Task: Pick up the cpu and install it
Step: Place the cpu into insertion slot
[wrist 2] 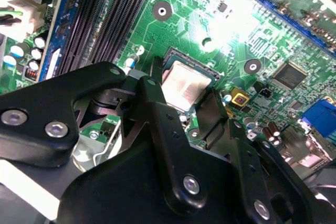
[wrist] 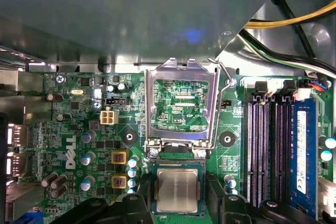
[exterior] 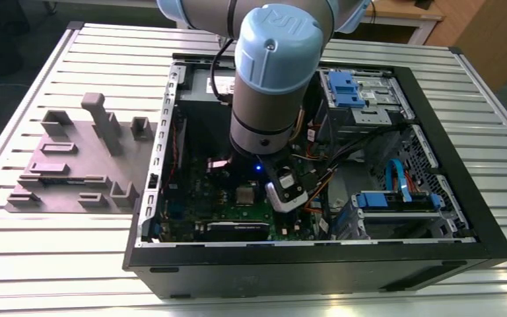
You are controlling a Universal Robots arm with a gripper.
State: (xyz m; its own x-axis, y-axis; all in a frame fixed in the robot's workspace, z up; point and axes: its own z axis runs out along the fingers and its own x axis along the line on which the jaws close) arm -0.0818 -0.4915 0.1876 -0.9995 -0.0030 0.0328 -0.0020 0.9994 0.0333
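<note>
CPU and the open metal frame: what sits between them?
In the first wrist view, a hinge with two screws lies between the cpu and the open frame, nothing else.

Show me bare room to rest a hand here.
Free: ribbed metal table on the exterior view's right of the black computer case, and the strip bordering the grey slotted fixture block. Crowded: inside the case, where the black claw sits by the silvery square cpu.

Silvery-grey cpu (wrist: 177,191), green motherboard (wrist: 131,129), black gripper (wrist 2: 185,95).
</note>
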